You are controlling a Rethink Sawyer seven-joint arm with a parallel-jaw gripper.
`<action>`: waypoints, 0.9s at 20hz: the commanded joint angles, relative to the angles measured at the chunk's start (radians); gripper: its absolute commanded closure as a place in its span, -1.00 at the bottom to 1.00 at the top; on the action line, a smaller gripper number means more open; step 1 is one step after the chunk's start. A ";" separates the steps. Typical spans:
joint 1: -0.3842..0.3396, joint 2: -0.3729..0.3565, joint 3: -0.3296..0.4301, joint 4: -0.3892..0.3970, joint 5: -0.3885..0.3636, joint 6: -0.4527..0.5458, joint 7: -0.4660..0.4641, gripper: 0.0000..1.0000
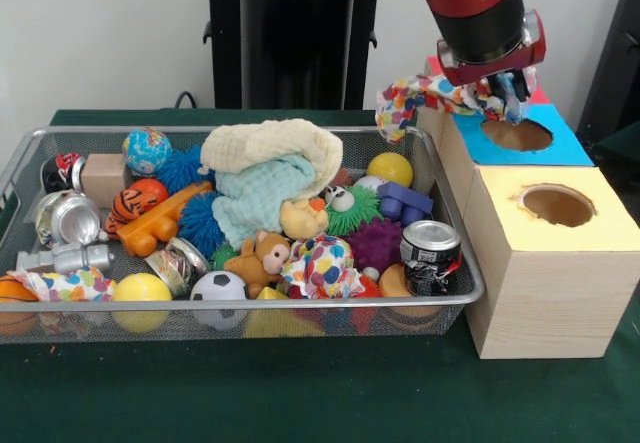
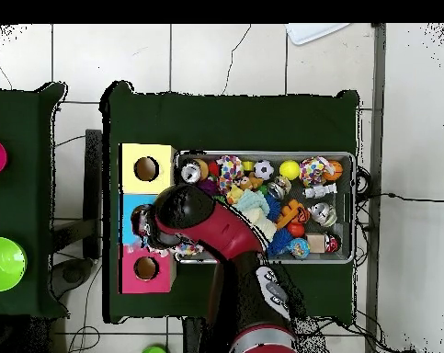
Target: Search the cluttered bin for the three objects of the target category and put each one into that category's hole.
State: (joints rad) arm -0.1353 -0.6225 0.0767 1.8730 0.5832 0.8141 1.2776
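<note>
Hanging from the gripper (image 1: 497, 91), a colourful spotted cloth (image 1: 418, 99) droops over the far left corner of the blue-topped box (image 1: 545, 146), beside the hole (image 1: 516, 135) cut in that box. The fingers sit clamped on one end of the cloth, the rest trailing out to the side toward the wire basket (image 1: 445, 225). Directly below the fingers lies the blue top; just in front of it stands the yellow-topped box (image 1: 560, 263) with its own round hole (image 1: 557, 205). A pink-topped box (image 2: 144, 268) closes the row on the far side, seen from overhead, where the red and black arm (image 2: 216, 230) covers most of the blue one. In the basket, well apart from the fingers, a second spotted cloth (image 1: 322, 266) is bunched near a teddy bear (image 1: 262, 258), and a third (image 1: 65, 285) lies in the opposite corner. A cream and mint towel (image 1: 272, 168) is heaped in the middle, among balls, crushed cans (image 1: 432, 255) and spiky toys.
</note>
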 commanded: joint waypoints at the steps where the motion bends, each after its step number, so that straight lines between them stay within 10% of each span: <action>1: -0.032 0.063 0.133 0.062 0.076 -0.159 0.116 1.00; 15: -0.065 0.110 0.158 0.025 -0.024 -0.405 0.111 1.00; 16: -0.040 0.118 0.117 -0.002 -0.040 -0.345 0.147 -1.00; 18: -0.045 0.122 0.123 -0.016 -0.063 -0.352 0.115 -1.00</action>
State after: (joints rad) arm -0.1913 -0.6013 0.1643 1.8909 0.5968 0.5962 1.2776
